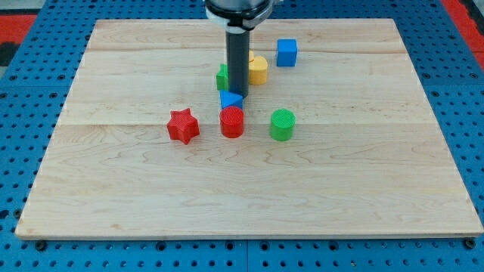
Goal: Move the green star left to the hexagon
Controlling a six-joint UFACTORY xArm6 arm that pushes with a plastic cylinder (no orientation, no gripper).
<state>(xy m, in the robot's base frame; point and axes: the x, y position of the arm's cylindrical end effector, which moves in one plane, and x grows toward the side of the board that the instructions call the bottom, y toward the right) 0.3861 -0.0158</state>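
Observation:
My dark rod comes down from the view's top centre; my tip (237, 93) ends among the blocks. A green block (222, 77), mostly hidden behind the rod so its shape cannot be made out, sits just left of the rod. A yellow block (259, 69), partly hidden, sits just right of the rod. A blue block (231, 100) lies right below my tip, touching a red cylinder (232, 122) under it.
A red star (182, 125) lies left of the red cylinder. A green cylinder (282, 124) stands to its right. A blue cube (286, 52) sits near the top, right of the yellow block. The wooden board (113, 189) lies on a blue pegboard.

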